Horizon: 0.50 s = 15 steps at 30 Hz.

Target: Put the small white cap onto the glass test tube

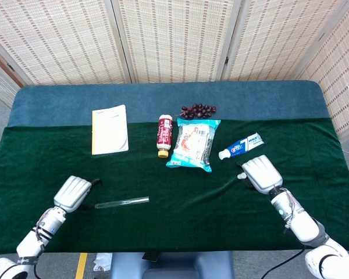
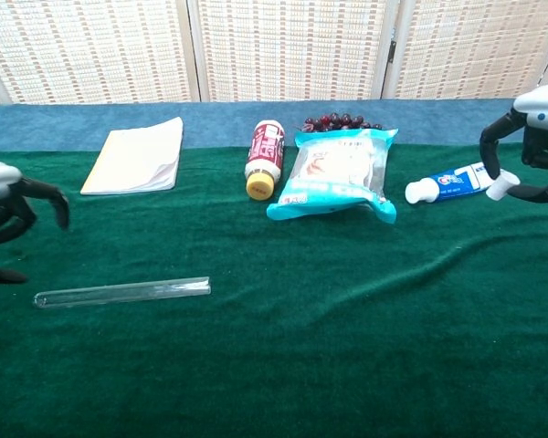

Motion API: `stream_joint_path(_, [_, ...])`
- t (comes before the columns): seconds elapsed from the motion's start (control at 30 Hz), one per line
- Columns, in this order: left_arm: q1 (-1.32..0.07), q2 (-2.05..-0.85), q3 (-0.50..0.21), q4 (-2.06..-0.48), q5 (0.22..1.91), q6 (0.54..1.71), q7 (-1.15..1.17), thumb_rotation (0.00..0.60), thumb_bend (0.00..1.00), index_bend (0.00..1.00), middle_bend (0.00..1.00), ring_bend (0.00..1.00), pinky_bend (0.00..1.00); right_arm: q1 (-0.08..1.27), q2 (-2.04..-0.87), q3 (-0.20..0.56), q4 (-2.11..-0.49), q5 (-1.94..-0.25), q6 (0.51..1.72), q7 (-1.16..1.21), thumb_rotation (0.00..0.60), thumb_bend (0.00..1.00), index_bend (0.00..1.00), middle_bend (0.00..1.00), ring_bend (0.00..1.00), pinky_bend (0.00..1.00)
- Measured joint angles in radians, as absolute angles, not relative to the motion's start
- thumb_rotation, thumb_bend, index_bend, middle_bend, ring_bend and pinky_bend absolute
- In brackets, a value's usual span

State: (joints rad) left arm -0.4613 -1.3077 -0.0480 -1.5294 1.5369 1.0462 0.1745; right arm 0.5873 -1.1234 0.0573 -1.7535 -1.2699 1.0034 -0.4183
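Note:
The glass test tube [image 1: 122,202] [image 2: 123,292] lies flat on the green cloth at the front left. My left hand [image 1: 73,193] [image 2: 7,212] hovers just left of the tube's closed end, fingers arched and apart, holding nothing. My right hand [image 1: 260,173] [image 2: 541,144] is raised at the right, near the toothpaste. It pinches the small white cap [image 2: 500,188] [image 1: 241,175] between thumb and a finger, clear of the cloth. The cap and the tube are far apart, on opposite sides of the table.
A toothpaste tube [image 1: 241,145] [image 2: 452,182] lies beside my right hand. A blue snack bag [image 1: 192,145] [image 2: 338,173], a red bottle [image 1: 164,135] [image 2: 265,157] and dark grapes [image 1: 199,110] sit mid-table at the back. A pale notebook [image 1: 109,129] [image 2: 137,155] lies at the back left.

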Motion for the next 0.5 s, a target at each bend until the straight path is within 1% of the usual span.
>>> stream_joint_path(0.27, [-0.507,-1.357,-0.050,-1.587,1.501,0.994,0.259,0.600,0.17,0.40,0.86,0.84,0.79,0.582,-1.125,0.055,-1.733,-1.272,0.995,-0.391,0.587,0.57,0.78,1.00,1.00,1.00])
stream_joint_path(0.5, [-0.531,-1.420,-0.058,-1.579,1.439,0.972,0.349,0.600,0.17,0.40,0.87,0.84,0.79,0.573,-1.125,0.051,-1.719,-1.284,0.997,-0.359,0.587,0.58,0.78,1.00,1.00,1.00])
